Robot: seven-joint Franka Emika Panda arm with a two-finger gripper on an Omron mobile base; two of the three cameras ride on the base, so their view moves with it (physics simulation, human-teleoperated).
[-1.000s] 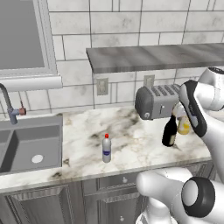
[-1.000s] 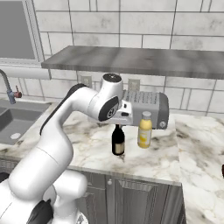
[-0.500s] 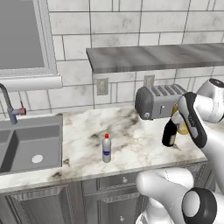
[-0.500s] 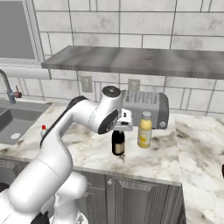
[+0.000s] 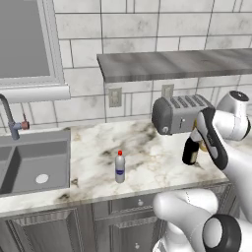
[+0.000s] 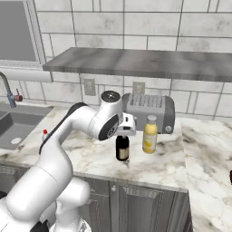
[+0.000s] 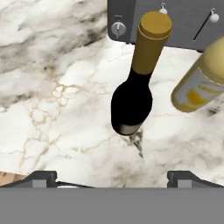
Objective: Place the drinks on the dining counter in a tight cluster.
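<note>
The tall dark wine bottle [image 7: 130, 107] with a gold top stands upright on the marble counter in front of the toaster [image 7: 175, 22]. My gripper [image 7: 114, 177] hangs just above it, open, its two tips wide apart and holding nothing. In the right base view the gripper [image 6: 122, 135] sits at the neck of the wine bottle [image 6: 122, 149]. The squat yellow bottle [image 6: 150, 134] stands right beside it, also the yellow bottle [image 7: 200, 83] in the hand view. The small clear red-capped bottle [image 5: 119, 167] stands alone farther left. The dining counter is off to the right.
A grey toaster [image 5: 179, 114] stands against the tiled wall right behind the two bottles. A shelf [image 5: 172, 64] runs above it. The sink [image 5: 29, 162] with its faucet is at the far left. The counter's front edge [image 5: 98, 194] is close.
The hand has come down a little onto the wine bottle's neck. The jaws stay wide apart. The bottles have not moved.
</note>
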